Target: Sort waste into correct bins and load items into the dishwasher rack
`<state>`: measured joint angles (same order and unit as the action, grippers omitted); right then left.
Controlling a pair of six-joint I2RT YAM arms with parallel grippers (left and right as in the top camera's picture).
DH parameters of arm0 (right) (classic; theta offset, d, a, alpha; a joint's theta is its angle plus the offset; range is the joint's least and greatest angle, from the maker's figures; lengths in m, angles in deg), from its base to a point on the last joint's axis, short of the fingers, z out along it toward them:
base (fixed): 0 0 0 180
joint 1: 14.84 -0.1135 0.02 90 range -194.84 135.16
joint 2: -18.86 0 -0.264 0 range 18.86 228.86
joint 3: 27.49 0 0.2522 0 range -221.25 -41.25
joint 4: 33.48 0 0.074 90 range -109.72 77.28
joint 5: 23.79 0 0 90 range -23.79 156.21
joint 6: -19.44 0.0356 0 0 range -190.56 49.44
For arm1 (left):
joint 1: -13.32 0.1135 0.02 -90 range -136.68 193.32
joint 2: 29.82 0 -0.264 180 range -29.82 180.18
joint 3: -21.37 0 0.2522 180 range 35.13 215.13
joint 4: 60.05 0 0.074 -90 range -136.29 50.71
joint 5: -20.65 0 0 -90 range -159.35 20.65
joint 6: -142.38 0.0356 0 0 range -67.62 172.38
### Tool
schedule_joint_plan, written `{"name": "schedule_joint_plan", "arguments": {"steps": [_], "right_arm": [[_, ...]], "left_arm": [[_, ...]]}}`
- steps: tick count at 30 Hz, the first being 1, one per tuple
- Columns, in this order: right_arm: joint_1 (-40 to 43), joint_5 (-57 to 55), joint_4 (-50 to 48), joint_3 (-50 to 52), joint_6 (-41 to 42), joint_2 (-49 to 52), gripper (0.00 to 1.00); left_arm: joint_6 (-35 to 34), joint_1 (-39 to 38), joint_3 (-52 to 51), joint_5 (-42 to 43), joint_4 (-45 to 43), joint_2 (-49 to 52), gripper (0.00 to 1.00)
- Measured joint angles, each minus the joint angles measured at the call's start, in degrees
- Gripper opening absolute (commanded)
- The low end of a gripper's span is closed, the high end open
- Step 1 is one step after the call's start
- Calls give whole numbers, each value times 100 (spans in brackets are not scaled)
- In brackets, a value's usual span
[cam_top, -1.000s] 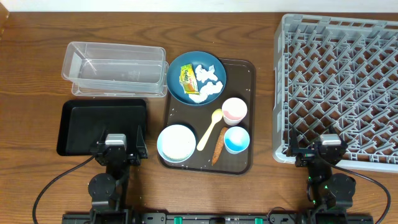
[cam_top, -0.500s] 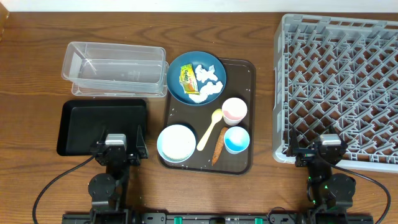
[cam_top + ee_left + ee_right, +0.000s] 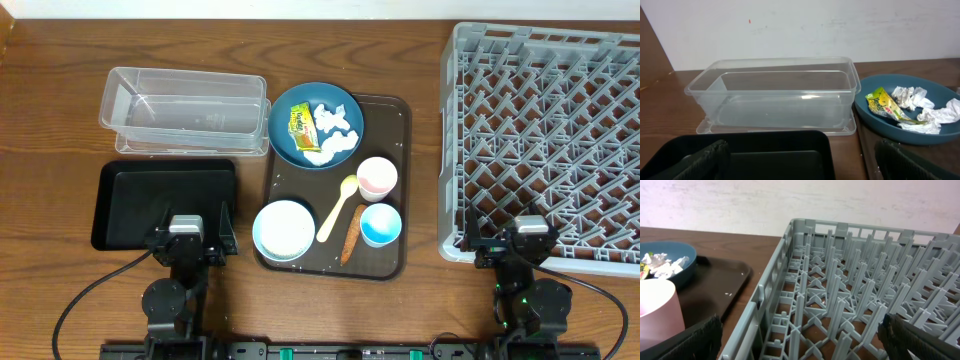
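Overhead view, with the table read as the clock face.

- **Grippers:** The left gripper is parked at 7 o'clock, over the near edge of the black tray. The right gripper is parked at 5 o'clock, at the near-left corner of the dishwasher rack. Both have their jaws spread wide with nothing between them. The wrist views agree, with fingers out at the bottom corners of each frame.
- **Serving tray:** The dark brown serving tray at centre carries everything to be handled.
  - The dark blue plate sits at the tray's 11 o'clock, overhanging the rim, just beside the clear tub.
  - On the plate lie the yellow-green wrapper and the crumpled tissue.
  - The light blue bowl is at 7 o'clock, the pink cup at 3 and the blue cup at 5.
  - The pale yellow spoon lies diagonally between the bowl and the cups.
  - The carrot stick lies alongside the spoon, toward 6.
  - White specks on the tray floor are likely rice, too small to be sure.
- **Bins and rack:** The clear tub is at the table's 10 o'clock and the black tray at 8, both empty and both within the left arm's reach. The rack fills 3 o'clock, also empty, on the right arm's side.

Judgement: the placement divides the labour, with waste going leftward and dishes rightward. Nothing is sorted yet. The plate cannot be racked until the wrapper and tissue come off it, so waste probably goes first.
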<state>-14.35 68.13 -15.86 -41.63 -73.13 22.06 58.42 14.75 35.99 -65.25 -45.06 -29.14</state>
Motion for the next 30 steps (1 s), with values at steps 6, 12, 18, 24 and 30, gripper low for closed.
{"name": "schedule_joint_plan", "arguments": {"steps": [6,12,18,24,30], "right_arm": [[0,-7,-2,0,164,0,99],[0,-138,35,-70,387,0,99],[0,-350,37,-737,476,450,99],[0,-428,136,-1762,496,1847,99],[0,-431,1480,-3381,509,3617,99]], "left_arm": [[-516,0,2,0,-7,0,94],[-1106,0,284,22,503,382,94],[-1279,0,1392,28,977,1770,94],[-1342,2,3185,157,1631,3591,94],[-1357,0,5222,560,3329,5425,94]]}}
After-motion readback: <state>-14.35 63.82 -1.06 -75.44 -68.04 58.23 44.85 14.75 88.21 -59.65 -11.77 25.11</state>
